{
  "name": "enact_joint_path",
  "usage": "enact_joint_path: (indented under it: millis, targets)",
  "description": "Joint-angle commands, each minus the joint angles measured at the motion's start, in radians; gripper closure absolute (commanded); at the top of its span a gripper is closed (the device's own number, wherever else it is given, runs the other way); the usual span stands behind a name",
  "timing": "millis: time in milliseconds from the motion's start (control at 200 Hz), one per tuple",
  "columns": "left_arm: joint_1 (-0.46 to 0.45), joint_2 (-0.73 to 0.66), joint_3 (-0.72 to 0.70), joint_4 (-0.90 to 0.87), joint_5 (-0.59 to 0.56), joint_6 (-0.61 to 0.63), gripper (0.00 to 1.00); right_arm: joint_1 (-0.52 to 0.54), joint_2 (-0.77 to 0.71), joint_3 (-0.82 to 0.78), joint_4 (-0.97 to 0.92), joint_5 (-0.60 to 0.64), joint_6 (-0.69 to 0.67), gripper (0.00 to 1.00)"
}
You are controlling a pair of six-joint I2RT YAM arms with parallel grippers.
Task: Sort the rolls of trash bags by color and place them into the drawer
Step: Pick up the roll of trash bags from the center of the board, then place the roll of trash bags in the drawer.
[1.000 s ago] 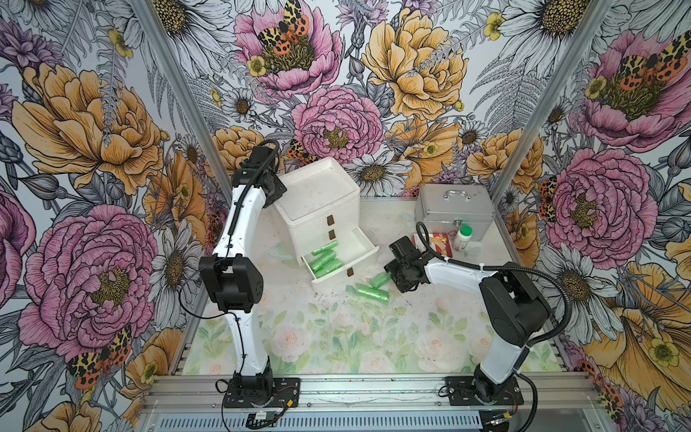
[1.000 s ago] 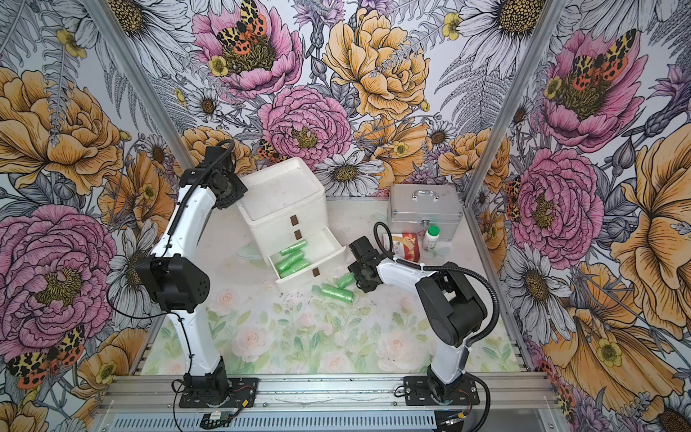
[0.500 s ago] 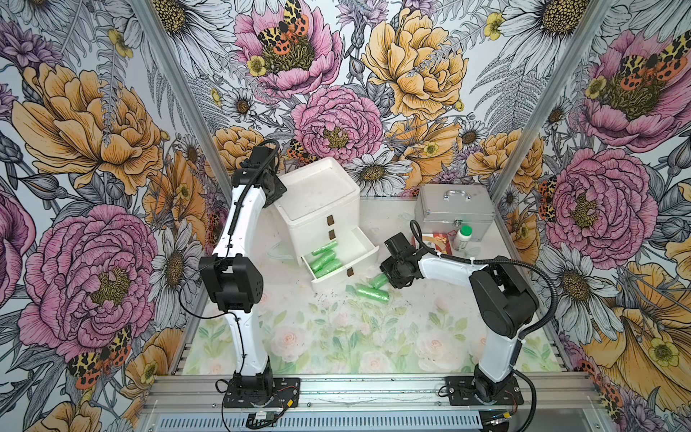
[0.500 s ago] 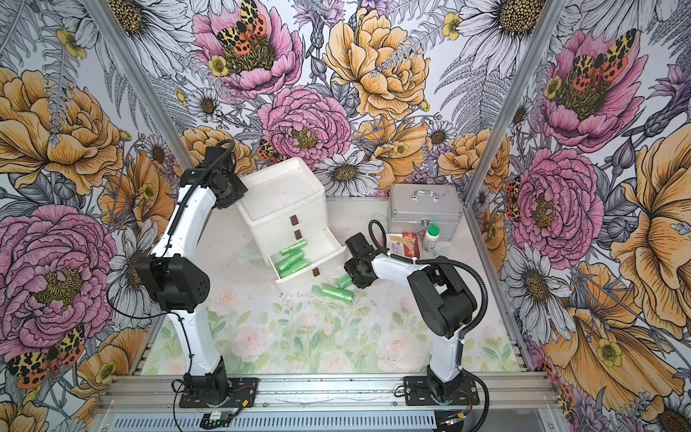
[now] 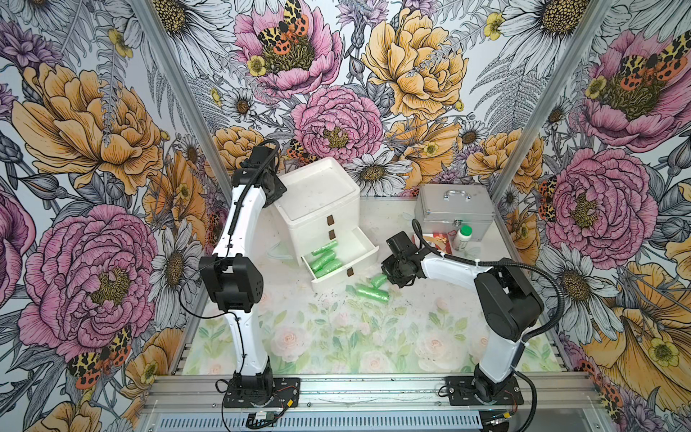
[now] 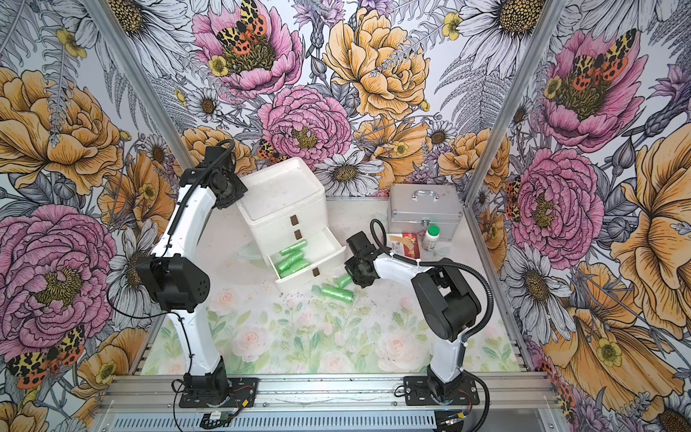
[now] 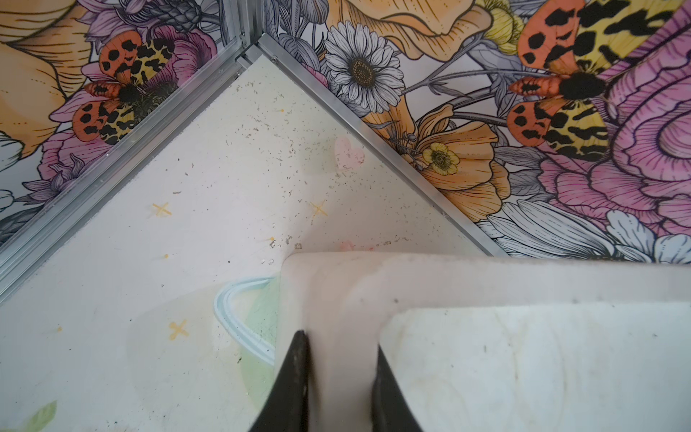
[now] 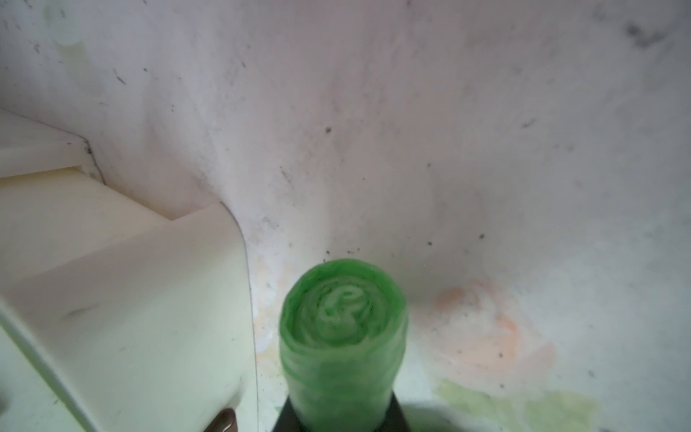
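Observation:
The white drawer unit point(image 5: 318, 194) stands at the back with its bottom drawer point(image 5: 364, 247) pulled out. Several light green rolls of trash bags point(image 5: 325, 258) lie inside it. My right gripper point(image 8: 342, 411) is shut on another green roll point(image 8: 342, 336), just right of the drawer's front corner; in both top views that roll point(image 5: 377, 280) point(image 6: 343, 280) pokes out of the gripper point(image 5: 389, 276). One more green roll point(image 5: 372, 293) lies on the table just in front. My left gripper point(image 7: 340, 359) is shut on the unit's top rim point(image 7: 374, 284).
A silver case point(image 5: 454, 207) stands at the back right. In front of it are a green-capped white bottle point(image 5: 462, 238) and a red and white packet point(image 5: 430, 239). A pale blue ring point(image 7: 239, 321) lies on the table by the unit's left side.
My right gripper has slid left onto the green roll and its jaws have closed on it. The left arm has not moved.

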Motion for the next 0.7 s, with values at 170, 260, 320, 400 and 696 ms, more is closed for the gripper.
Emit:
enact_joint_path:
  millis: [170,260,320,400,696]
  targets:
    - [-0.048,0.136,-0.073,-0.036,0.394,-0.192,1.00,-0.008,-0.141,0.079,-0.001,0.027,-0.029,0.82]
    - [-0.052,0.136,-0.072,-0.036,0.392,-0.193,1.00,-0.008,-0.135,0.132,0.000,0.025,-0.038,0.82]
    - [-0.055,0.137,-0.070,-0.036,0.392,-0.195,1.00,-0.007,-0.117,0.175,-0.001,0.015,-0.044,0.82]
    - [-0.059,0.137,-0.069,-0.037,0.392,-0.195,1.00,-0.002,-0.085,0.235,0.000,-0.002,-0.046,0.82]
    - [-0.064,0.134,-0.065,-0.037,0.398,-0.191,1.00,0.030,0.059,0.465,-0.001,-0.022,-0.040,0.83]
